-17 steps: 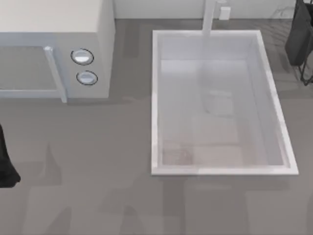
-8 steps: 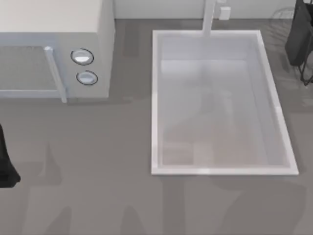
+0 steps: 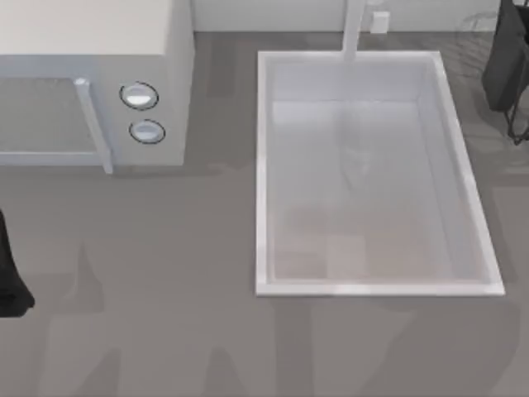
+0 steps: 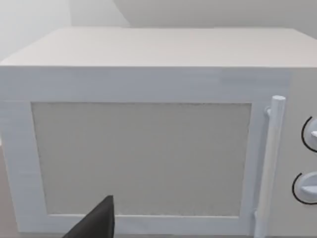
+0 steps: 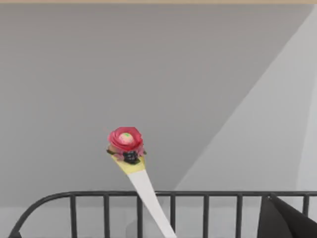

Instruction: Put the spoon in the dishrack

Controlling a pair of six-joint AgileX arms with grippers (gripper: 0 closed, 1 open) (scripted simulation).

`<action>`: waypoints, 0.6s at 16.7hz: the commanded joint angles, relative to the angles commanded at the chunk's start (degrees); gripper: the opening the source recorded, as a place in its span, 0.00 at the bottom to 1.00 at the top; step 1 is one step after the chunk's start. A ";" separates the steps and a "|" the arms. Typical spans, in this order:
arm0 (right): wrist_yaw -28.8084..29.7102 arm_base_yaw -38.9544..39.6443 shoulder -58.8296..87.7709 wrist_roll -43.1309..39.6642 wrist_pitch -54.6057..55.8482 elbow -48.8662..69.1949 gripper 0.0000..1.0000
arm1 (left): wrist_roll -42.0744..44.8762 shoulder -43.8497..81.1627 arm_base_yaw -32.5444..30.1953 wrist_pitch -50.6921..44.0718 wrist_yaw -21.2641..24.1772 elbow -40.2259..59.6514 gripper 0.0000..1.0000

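Note:
In the right wrist view the spoon [image 5: 130, 148] stands tilted, its red flower-like end up and its cream-white handle running down across the top rail of the dishrack [image 5: 208, 194] and out of the picture. A dark part of my right gripper [image 5: 287, 220] shows beside it; whether it holds the handle is hidden. From above, my right arm [image 3: 506, 58] hangs over the thin dark wires of the dishrack [image 3: 518, 131] at the table's back right corner. My left gripper [image 4: 96, 220] is parked at the table's left edge, facing the microwave.
A white microwave [image 3: 91, 83] with a vertical door handle and two knobs fills the back left. A large white sink basin [image 3: 263, 174] with a faucet [image 3: 354, 29] takes up the middle right. Bare grey counter runs along the front.
My right arm has barely shifted over the back right corner. The faint shadows inside the basin have moved a little. My left arm has stayed where it was.

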 joint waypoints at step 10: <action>0.00 0.00 0.00 0.00 0.00 0.00 0.83 | 0.00 0.00 0.00 0.00 0.00 0.00 1.00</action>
